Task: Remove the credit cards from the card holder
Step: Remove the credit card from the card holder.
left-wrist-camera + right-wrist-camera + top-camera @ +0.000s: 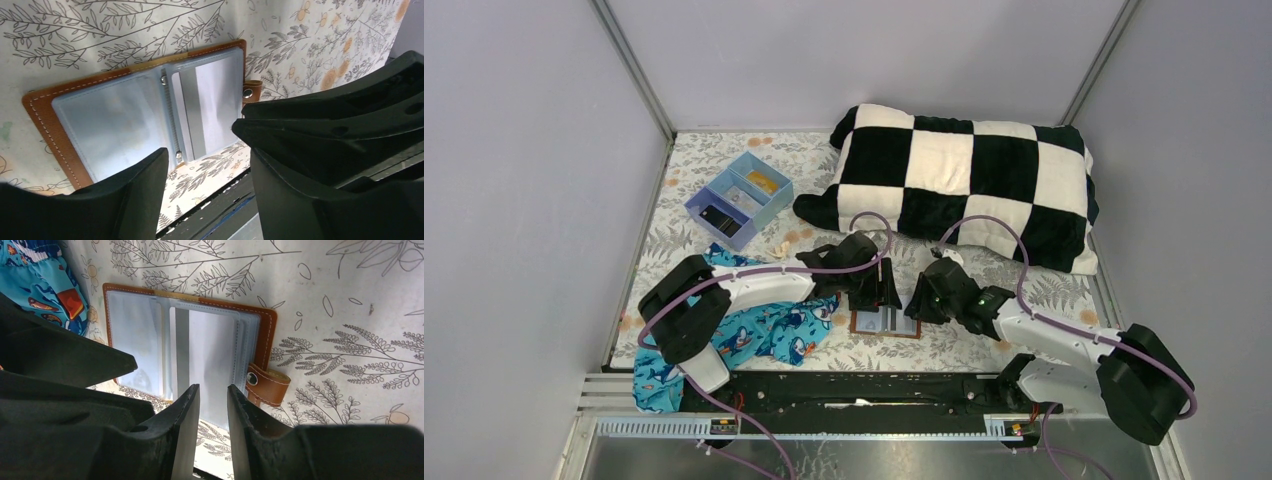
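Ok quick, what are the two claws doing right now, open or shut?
Left claw: open wide, holding nothing.
Right claw: open just a crack, holding nothing.

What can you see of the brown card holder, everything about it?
The card holder lies open flat, inside up, on the leaf-printed table cover near the front edge. Brown leather-like shell, pale stitching, cloudy plastic sleeves joined by two rivets, a snap tab at one side. One sleeve shows a pale card. Only the cover clearly touches it.
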`<state>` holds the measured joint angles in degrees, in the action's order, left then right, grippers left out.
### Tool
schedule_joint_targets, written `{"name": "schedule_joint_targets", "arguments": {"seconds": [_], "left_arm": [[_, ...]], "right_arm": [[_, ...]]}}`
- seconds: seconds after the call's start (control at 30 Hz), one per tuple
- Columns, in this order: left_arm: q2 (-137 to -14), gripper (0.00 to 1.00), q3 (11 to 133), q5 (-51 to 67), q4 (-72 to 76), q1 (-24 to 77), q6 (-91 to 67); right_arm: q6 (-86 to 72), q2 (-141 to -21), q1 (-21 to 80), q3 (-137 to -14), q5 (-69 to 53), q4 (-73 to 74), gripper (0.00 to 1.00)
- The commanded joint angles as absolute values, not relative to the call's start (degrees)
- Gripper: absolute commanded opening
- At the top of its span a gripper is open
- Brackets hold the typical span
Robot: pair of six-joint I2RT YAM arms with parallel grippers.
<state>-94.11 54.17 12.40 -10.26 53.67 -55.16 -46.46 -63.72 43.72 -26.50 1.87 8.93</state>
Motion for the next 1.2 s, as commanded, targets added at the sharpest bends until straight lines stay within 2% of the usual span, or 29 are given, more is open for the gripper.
{"name": "schedule_joint_targets", "arguments": {"seconds": [0.0,0.23,0.43,0.73,1.17], "left_arm": [[-93.0,0.62,52.5,14.1,-5.1,52.9,-56.2],[-93.5,0.52,50.8,15.5,-3.7,51.5,-56.2],[-94.1,0.50,50.0,16.1,-3.1,51.4,-56.3],[-94.7,0.49,49.5,17.5,-1.7,51.3,-56.3],[-95.7,0.46,48.4,17.2,-1.7,50.6,-57.5]], "right_arm": [[-46.1,-64.9,44.0,-27.9,2.6,5.4,0.33],[-46.7,-67.1,44.1,-27.7,2.3,3.3,0.28],[-47.0,-68.2,44.1,-27.7,2.7,3.3,0.27],[-47.9,-60.7,44.1,-24.7,6.1,3.4,0.28],[-47.3,-66.4,44.0,-25.5,3.2,2.3,0.28]]}}
